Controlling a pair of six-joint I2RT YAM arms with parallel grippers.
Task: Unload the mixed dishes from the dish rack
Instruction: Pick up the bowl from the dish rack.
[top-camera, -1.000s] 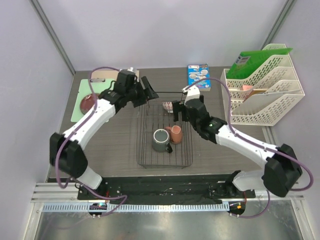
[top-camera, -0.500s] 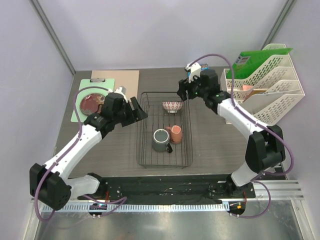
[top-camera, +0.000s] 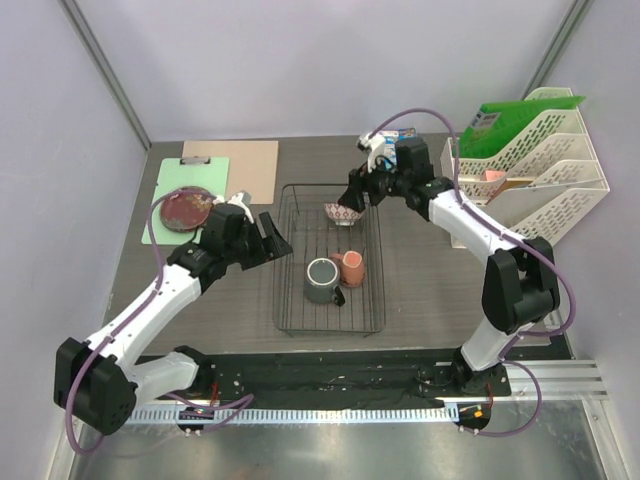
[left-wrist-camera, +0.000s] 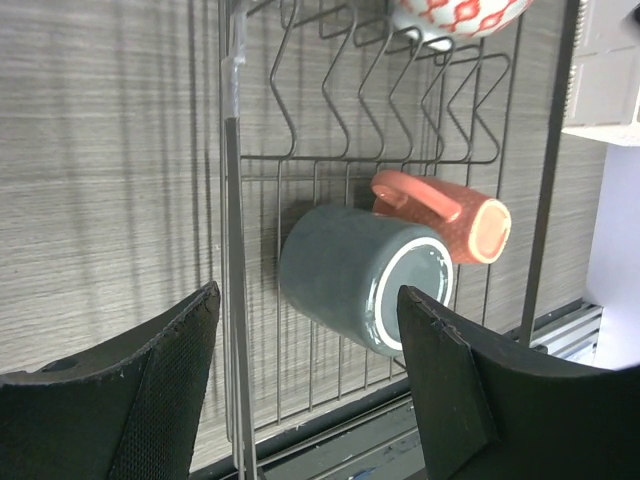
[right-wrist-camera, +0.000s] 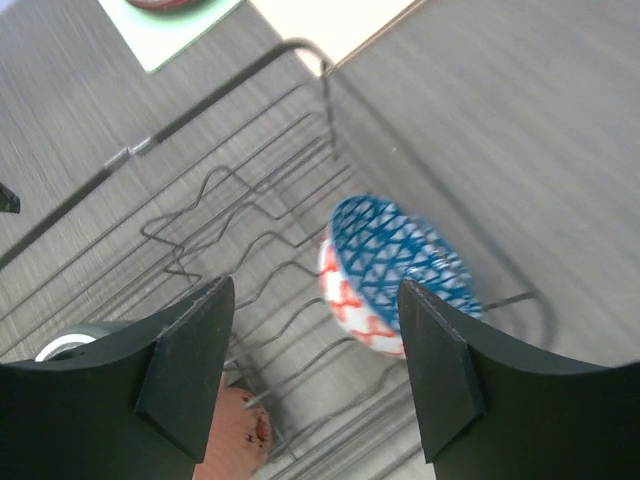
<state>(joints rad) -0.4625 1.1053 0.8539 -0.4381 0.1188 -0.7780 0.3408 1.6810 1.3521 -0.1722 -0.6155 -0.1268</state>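
Moved since half a second ago: the right gripper (top-camera: 358, 192) has been brought closer over the small bowl (top-camera: 343, 213), which sits at the far end of the dish rack (top-camera: 330, 318), and the left gripper (top-camera: 270, 236) has been drawn nearer along the rack's left rim. Grey-green mug (top-camera: 321, 281) and salmon-pink cup (top-camera: 350, 267) are seen just beside each other mid-rack; the dark red plate (top-camera: 186, 208) is set outside on the green board (top-camera: 165, 185) at left. Both grippers are held with fingers apart, nothing clamped.

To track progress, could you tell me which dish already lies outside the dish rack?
The dark red plate: it rests on the green board left of the rack, while the bowl, mug and pink cup sit inside.
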